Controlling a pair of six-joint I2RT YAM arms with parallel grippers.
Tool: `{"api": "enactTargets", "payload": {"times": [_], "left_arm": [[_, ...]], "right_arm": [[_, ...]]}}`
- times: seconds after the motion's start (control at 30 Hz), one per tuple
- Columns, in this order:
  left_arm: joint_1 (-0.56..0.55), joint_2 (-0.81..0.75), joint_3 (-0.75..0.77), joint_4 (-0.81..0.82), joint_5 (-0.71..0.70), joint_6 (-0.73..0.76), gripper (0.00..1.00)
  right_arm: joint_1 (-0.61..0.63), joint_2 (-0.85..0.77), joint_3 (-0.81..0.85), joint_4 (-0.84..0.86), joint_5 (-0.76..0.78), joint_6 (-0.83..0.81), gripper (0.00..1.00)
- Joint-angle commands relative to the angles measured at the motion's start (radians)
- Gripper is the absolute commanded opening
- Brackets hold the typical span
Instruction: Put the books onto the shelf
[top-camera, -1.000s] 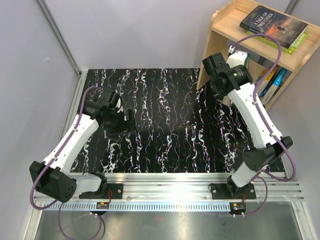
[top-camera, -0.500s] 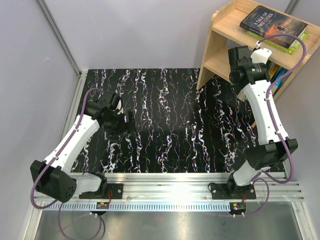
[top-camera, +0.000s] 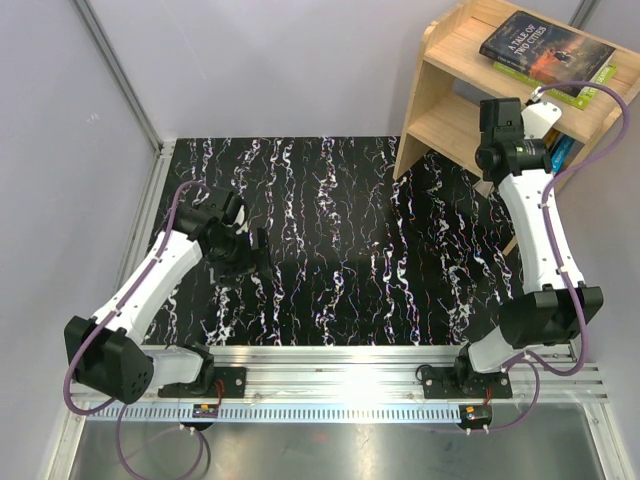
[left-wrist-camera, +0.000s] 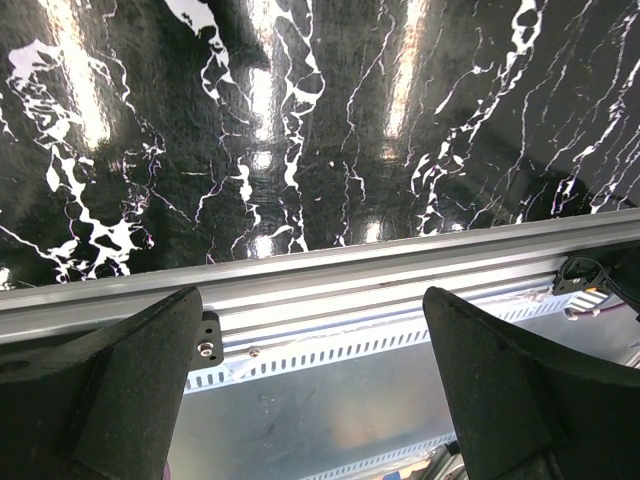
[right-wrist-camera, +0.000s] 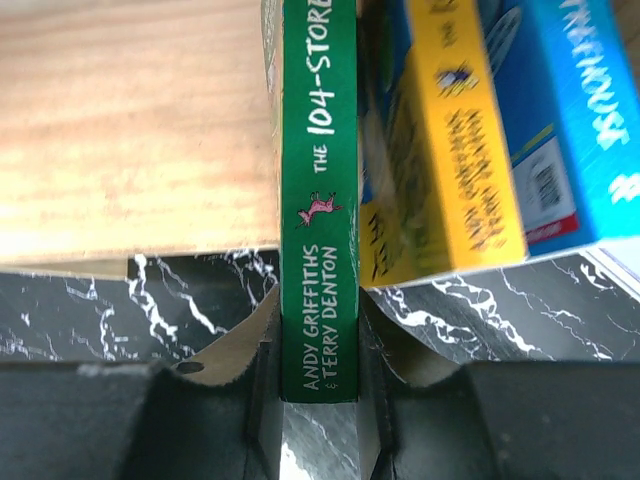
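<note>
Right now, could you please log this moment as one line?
left gripper open, empty | right gripper shut on green book | beside yellow book at shelf

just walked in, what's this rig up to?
The right gripper is shut on a green-spined book and holds it at the wooden shelf's lower tier, right beside a yellow book and a blue book already there. Two more books, a dark one on a green one, lie stacked on the top board. The left gripper is open and empty, low over the near edge of the black marbled table, which has no books on it.
</note>
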Motion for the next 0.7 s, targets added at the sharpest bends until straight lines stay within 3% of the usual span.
{"api": "enactTargets", "payload": {"times": [0.0, 0.17, 0.3, 0.43, 0.47, 0.57, 0.67], "left_arm": [[0.002, -0.013, -0.021, 0.042, -0.009, -0.01, 0.95], [0.002, -0.013, -0.039, 0.051, -0.012, -0.014, 0.95], [0.002, -0.009, -0.038, 0.051, -0.015, -0.014, 0.94], [0.002, 0.003, -0.032, 0.054, -0.015, -0.011, 0.94], [0.002, 0.008, -0.029, 0.054, -0.015, -0.011, 0.94], [0.004, 0.017, -0.027, 0.057, -0.015, -0.011, 0.94], [0.004, 0.022, -0.026, 0.062, -0.012, -0.008, 0.94]], "right_arm": [[-0.028, -0.005, 0.028, 0.107, 0.025, -0.014, 0.0], [-0.059, 0.027, 0.06, 0.122, 0.033, -0.032, 0.02], [-0.073, 0.065, 0.105, 0.121, 0.03, -0.041, 0.13], [-0.076, 0.094, 0.129, 0.112, 0.016, -0.041, 0.31], [-0.076, 0.096, 0.131, 0.11, 0.015, -0.04, 0.46], [-0.075, 0.093, 0.125, 0.116, 0.012, -0.04, 0.65], [-0.076, 0.084, 0.117, 0.118, 0.012, -0.049, 0.71]]}}
